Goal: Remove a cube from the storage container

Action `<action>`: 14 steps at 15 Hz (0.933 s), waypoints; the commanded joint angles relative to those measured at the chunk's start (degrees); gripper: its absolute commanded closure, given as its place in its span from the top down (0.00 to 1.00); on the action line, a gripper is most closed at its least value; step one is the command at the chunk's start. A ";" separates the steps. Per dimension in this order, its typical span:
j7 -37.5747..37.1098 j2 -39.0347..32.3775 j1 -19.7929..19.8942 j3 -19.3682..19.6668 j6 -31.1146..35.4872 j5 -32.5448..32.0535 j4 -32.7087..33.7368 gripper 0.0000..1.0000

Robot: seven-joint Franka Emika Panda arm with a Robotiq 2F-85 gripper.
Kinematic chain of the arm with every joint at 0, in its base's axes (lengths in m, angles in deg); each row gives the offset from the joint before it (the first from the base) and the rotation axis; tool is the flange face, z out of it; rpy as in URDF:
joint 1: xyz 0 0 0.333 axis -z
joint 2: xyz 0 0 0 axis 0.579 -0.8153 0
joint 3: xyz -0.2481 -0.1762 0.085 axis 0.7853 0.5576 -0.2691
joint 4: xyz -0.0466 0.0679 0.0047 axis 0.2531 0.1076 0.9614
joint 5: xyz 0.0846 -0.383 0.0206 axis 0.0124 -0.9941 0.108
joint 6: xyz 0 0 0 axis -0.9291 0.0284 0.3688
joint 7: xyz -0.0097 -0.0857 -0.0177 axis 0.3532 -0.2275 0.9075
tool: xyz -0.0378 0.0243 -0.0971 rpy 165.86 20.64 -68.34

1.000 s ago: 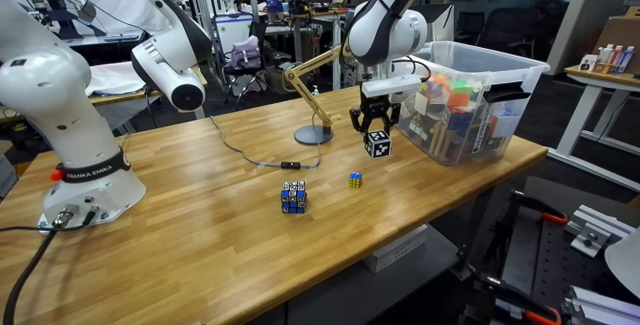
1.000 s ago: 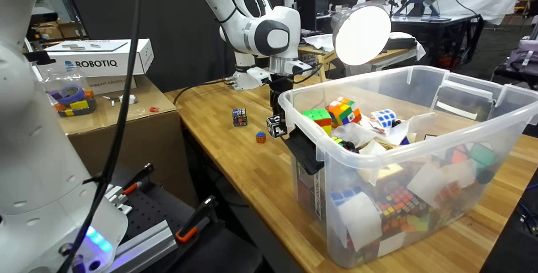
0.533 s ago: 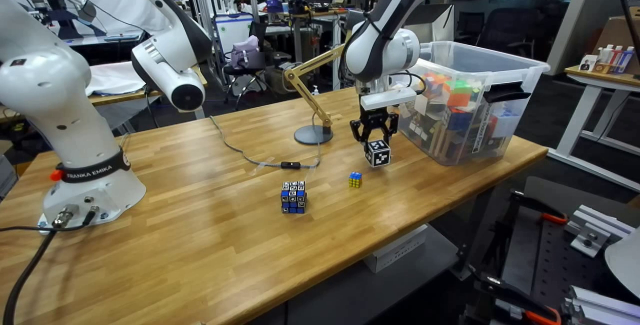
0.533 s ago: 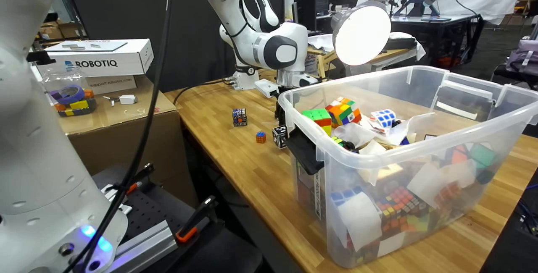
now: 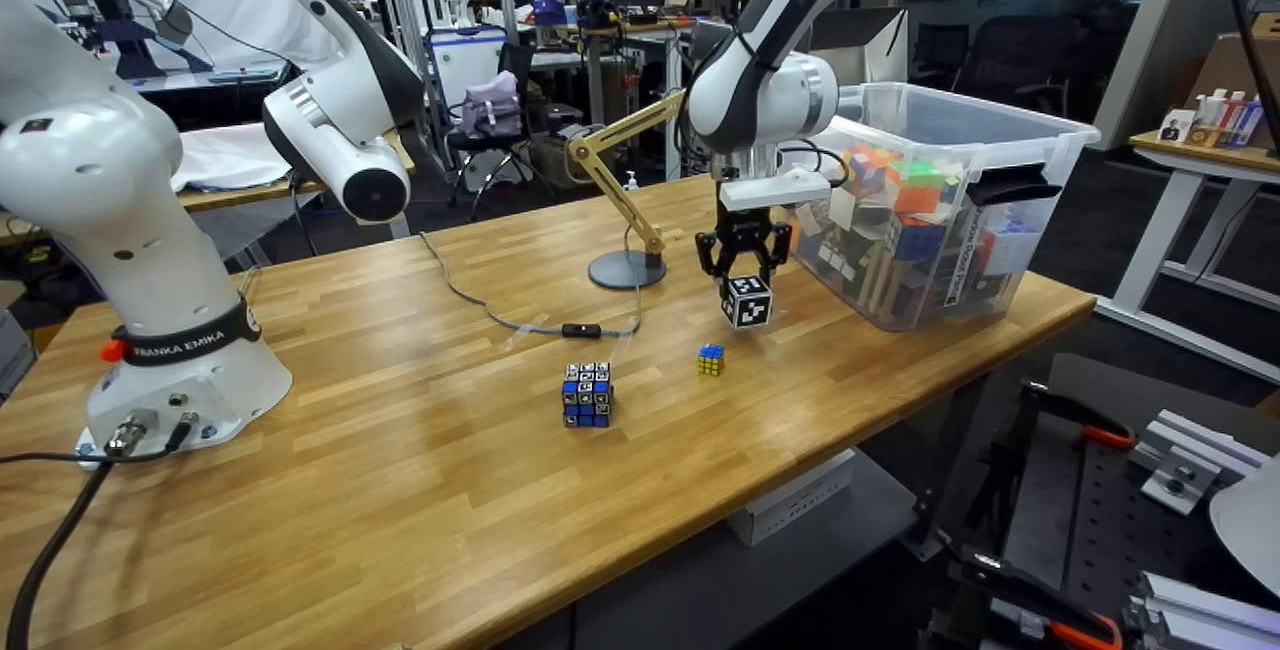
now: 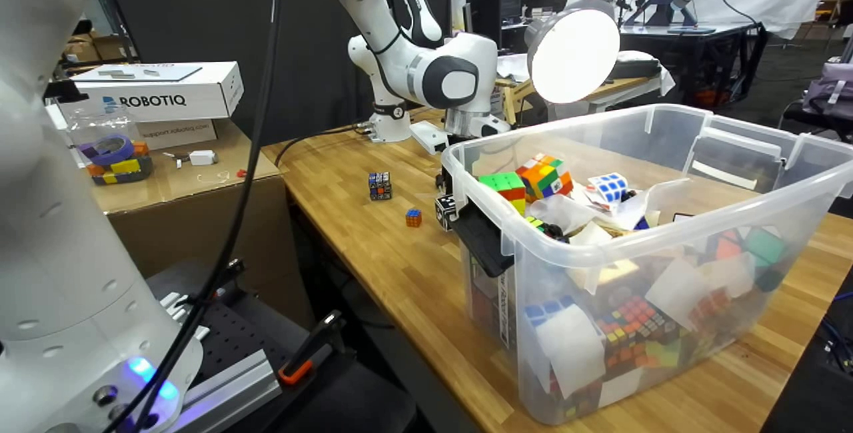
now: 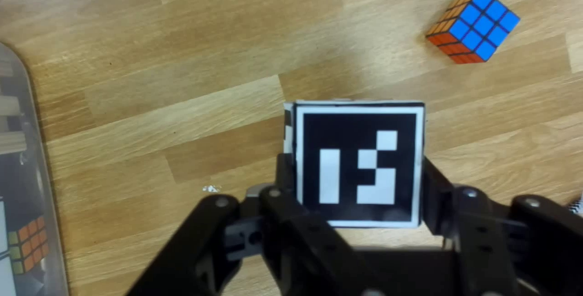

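The cube, black with white patches, shows in both exterior views [image 5: 748,303] [image 6: 445,213] and in the wrist view [image 7: 357,164]. My gripper [image 5: 745,282] is shut on it, with a finger on each side, also in the wrist view [image 7: 358,182]. The cube is low over the table beside the storage container; I cannot tell if it touches the table. The storage container is a large clear bin in both exterior views [image 5: 1010,130] [image 6: 640,251], and its edge shows at the left of the wrist view [image 7: 43,196]. Its rim partly hides my gripper in an exterior view.
A tiny blue-topped cube [image 5: 710,359] sits near the held cube. A larger dark and blue cube [image 5: 587,395] stands farther off. A desk lamp's round base [image 5: 627,270] and its cord with a switch [image 5: 580,330] lie behind. Another white arm [image 5: 150,170] stands at the table's end.
Over the last second my gripper and the held cube have moved down toward the table. In the last half second they have shifted slightly sideways. The other cubes and the container have not moved.
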 commanded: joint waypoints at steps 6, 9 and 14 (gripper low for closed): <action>2.56 3.06 0.78 -0.44 0.62 0.59 -1.88 1.00; 2.31 7.18 -0.02 0.02 1.13 -0.48 -4.74 1.00; 0.88 16.98 -1.09 0.17 0.21 -1.14 -11.94 1.00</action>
